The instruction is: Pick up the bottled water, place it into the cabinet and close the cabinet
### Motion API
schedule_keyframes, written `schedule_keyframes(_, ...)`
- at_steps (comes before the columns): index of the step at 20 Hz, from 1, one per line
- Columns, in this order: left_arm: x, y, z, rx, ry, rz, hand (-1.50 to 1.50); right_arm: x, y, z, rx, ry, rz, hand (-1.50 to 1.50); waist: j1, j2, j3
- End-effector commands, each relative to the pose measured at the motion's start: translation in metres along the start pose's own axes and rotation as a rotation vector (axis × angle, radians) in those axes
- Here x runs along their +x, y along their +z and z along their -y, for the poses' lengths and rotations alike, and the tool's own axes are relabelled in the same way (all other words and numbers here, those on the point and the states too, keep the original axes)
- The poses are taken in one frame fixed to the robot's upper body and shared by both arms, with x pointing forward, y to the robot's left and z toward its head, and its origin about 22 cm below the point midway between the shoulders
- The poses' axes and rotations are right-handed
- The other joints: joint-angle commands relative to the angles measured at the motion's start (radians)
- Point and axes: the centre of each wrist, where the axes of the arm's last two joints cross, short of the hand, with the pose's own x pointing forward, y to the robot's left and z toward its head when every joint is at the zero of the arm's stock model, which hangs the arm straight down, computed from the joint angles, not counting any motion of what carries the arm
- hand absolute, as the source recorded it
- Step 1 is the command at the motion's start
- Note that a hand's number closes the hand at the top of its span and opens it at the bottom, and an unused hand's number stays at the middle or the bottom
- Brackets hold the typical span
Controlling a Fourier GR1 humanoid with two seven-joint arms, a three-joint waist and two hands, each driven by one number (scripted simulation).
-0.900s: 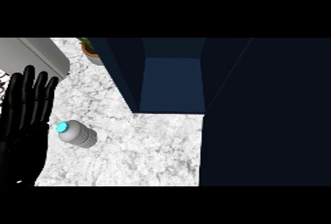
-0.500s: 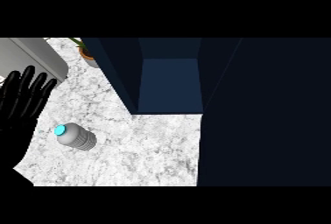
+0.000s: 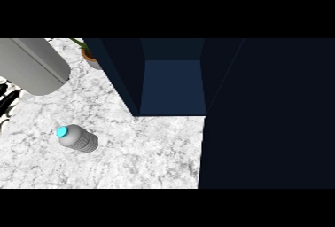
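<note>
I find the bottle (image 3: 78,138) upright on the counter (image 3: 144,155), left of the open cabinet (image 3: 171,86), untouched. Left hand (image 3: 8,99) out of view; finger state undeterminable. Risk: a sideways approach could topple it.

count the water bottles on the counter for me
1. The bottled water stands on the marble counter at lower left, blue cap up, in front of the open cabinet. No other shows.
</note>
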Motion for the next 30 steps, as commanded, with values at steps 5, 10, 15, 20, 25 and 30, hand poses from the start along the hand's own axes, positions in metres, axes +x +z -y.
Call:
schedule_keyframes(5, 0.007, 0.019, -0.031, 0.03, -0.087, -0.095, -1.5, 0.019, 0.034, -0.017, 0.015, -0.03, -0.004, -1.5, -0.006, 0.001, 0.001)
schedule_keyframes(10, -0.016, 0.003, -0.043, 0.056, -0.061, -0.161, -1.5, 0.04, 0.043, -0.014, 0.013, -0.023, -0.01, -1.5, -0.015, 0.002, 0.001)
schedule_keyframes(15, -0.06, 0.011, -0.044, 0.057, -0.071, -0.256, -1.5, 0.034, 0.05, -0.015, 0.038, -0.012, 0.004, -1.5, -0.024, 0.002, 0.0)
schedule_keyframes(20, -0.092, 0.02, -0.054, 0.037, -0.009, -0.333, -1.5, 0.049, 0.049, -0.022, 0.018, -0.016, 0.0, -1.5, -0.019, 0.005, -0.001)
schedule_keyframes(25, -0.143, 0.013, -0.046, 0.076, 0.047, -0.389, -1.5, 0.039, 0.055, -0.025, 0.044, -0.028, -0.008, -1.5, -0.038, 0.008, -0.003)
schedule_keyframes(30, -0.164, 0.029, -0.054, 0.089, 0.032, -0.402, -1.5, 0.044, 0.062, -0.027, 0.018, -0.039, 0.0, -1.5, -0.039, 0.007, -0.003)
